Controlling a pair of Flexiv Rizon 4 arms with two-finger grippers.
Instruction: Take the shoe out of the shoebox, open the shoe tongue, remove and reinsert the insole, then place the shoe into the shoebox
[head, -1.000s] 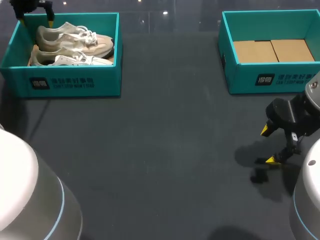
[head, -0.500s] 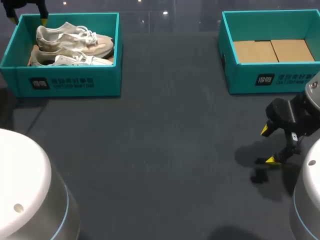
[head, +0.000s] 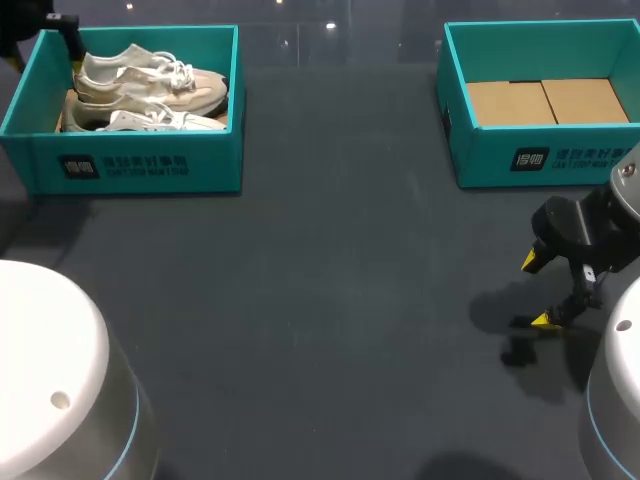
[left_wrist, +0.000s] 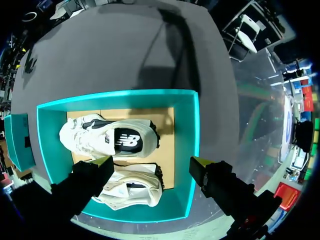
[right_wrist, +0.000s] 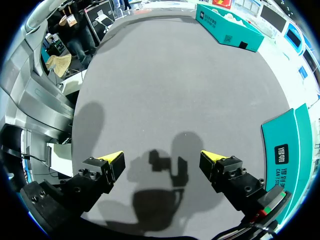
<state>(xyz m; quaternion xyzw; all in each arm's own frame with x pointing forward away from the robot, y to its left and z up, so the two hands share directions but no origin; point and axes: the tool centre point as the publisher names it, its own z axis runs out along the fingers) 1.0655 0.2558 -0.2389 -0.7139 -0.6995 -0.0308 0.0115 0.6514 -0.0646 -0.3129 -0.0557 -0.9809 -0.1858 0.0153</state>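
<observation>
Two beige-and-white shoes (head: 150, 90) lie side by side in the teal shoebox (head: 140, 165) at the back left. From the left wrist view the box (left_wrist: 192, 130) is seen from straight above, one shoe (left_wrist: 107, 140) showing its dark insole opening, the other (left_wrist: 132, 187) nearer the box wall. My left gripper (left_wrist: 151, 164) hangs open above the box's outer end, touching nothing; in the head view its dark body (head: 45, 28) and yellow-tipped fingers show at the corner. My right gripper (head: 538, 291) stands open low over bare table at the right, nothing between its fingers (right_wrist: 162, 157).
A second teal box (head: 545, 160) with a bare cardboard floor stands at the back right, its wall (right_wrist: 285, 150) close beside my right gripper. My arms' white bodies fill the head view's lower corners. Dark tabletop (head: 320, 300) stretches between the boxes.
My left gripper has drifted left over the shoebox's far left corner, partly leaving the head view. The right arm has not moved.
</observation>
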